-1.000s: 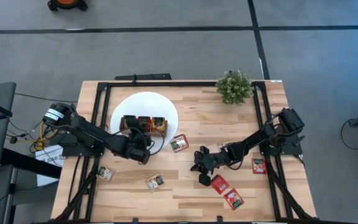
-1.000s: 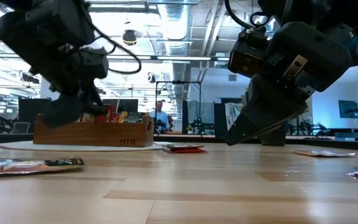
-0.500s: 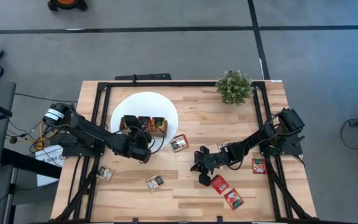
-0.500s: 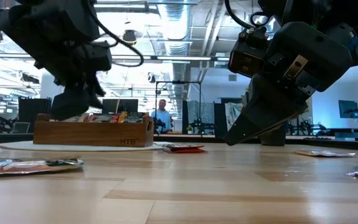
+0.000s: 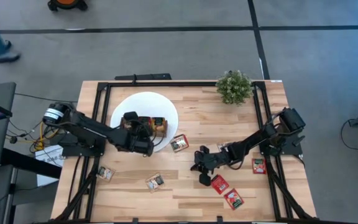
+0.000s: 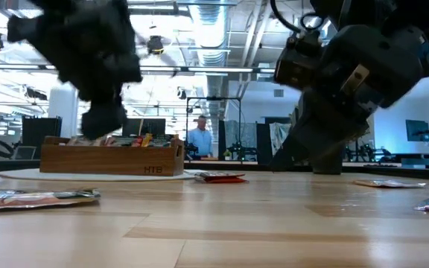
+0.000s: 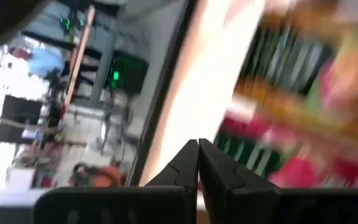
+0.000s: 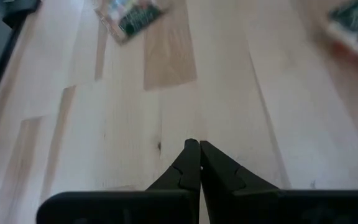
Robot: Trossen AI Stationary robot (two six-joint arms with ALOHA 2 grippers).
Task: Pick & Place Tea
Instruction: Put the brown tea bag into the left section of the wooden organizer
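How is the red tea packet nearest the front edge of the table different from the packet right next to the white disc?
The red tea packet lies on the right side of the table, near the front edge, and looks mostly red. The packet by the white disc lies mid-table, its corner close to the disc's rim, and looks brownish and white. Both are small flat squares lying loose on the wood, in neither gripper.

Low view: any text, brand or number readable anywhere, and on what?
"HTB" (roughly; the letters are small): on the front of the wooden tray.
Sachets on the table: print too blurred to read.
Nothing else legible in any view.
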